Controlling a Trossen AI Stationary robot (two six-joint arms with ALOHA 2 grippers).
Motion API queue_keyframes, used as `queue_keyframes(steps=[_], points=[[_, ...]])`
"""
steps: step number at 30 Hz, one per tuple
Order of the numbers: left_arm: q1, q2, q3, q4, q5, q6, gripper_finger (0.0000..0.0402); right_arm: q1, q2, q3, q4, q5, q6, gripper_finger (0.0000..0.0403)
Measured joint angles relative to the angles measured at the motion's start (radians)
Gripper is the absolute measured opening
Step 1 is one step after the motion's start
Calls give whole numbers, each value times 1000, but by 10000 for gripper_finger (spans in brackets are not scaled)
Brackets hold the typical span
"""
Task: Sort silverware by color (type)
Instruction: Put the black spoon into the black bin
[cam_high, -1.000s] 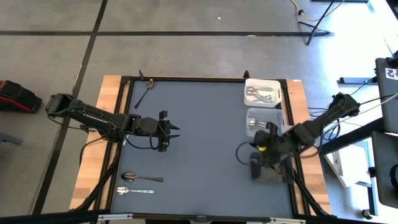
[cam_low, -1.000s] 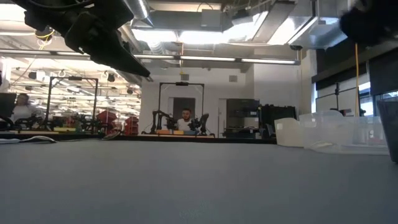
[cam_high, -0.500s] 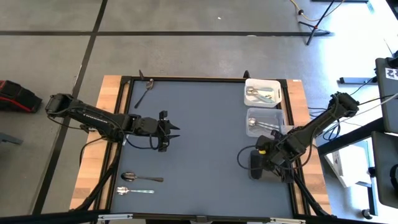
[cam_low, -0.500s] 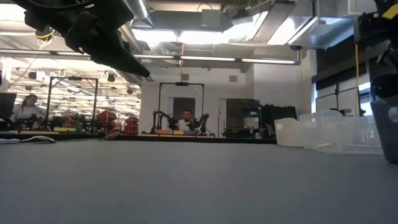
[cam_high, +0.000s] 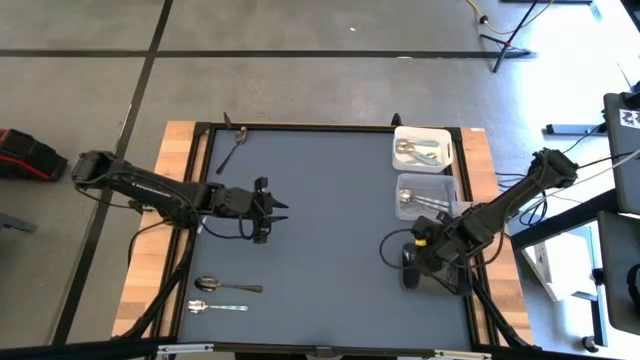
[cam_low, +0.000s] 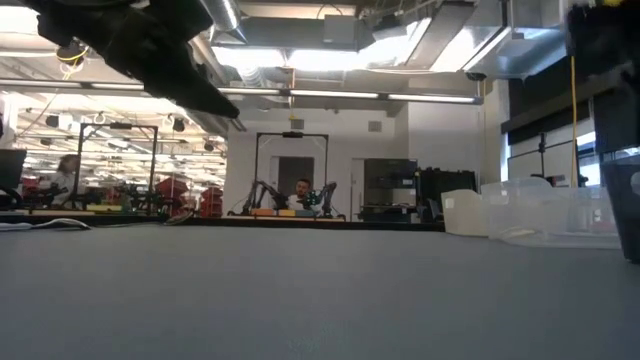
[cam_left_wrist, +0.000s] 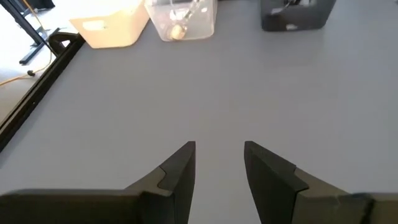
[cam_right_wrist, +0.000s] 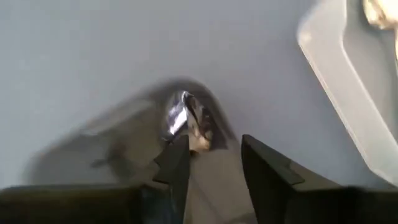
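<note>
Hovering over the dark bin (cam_high: 425, 272) at right, the right gripper (cam_right_wrist: 208, 155), fingers parted, has just dropped a spoon (cam_right_wrist: 186, 121) inside. Left gripper (cam_left_wrist: 217, 163) waits spread at table's left; three utensils (cam_high: 226, 287) remain unsorted.

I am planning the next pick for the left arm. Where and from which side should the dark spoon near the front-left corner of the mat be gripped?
Grip the dark spoon at mid-handle, coming straight down from above. It lies flat, handle pointing right, and the silver spoon lies parallel beside it, so close across the thin handle, probably. The left hand is open.
</note>
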Motion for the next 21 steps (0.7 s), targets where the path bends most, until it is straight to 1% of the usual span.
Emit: queue_keyframes(steps=[2, 3, 5, 8, 9, 11, 13, 16, 18, 21], points=[[0, -22, 17, -56, 19, -14, 132, -8, 0, 58, 4, 43, -59, 140], [0, -30, 35, -108, 36, -32, 132, -8, 0, 86, 17, 95, -104, 141], [0, -44, 75, -223, 86, -71, 132, -8, 0, 130, 67, 233, -214, 142], [-10, -49, 128, -367, 190, -116, 132, -8, 0, 147, 238, 427, -447, 142], [-19, -49, 138, -409, 221, -132, 132, -8, 0, 143, 307, 474, -527, 142], [-44, -49, 148, -469, 279, -158, 132, -8, 6, 123, 458, 535, -688, 143], [-77, -49, 148, -503, 315, -185, 132, -15, 25, 97, 608, 568, -846, 143], [-145, -49, 148, -524, 308, -214, 132, -42, 67, 55, 840, 566, -1079, 143], [-198, -47, 148, -521, 296, -238, 132, -74, 105, 42, 972, 537, -1197, 143], [-286, -30, 148, -521, 264, -278, 132, -126, 174, 38, 1088, 477, -1313, 143]])
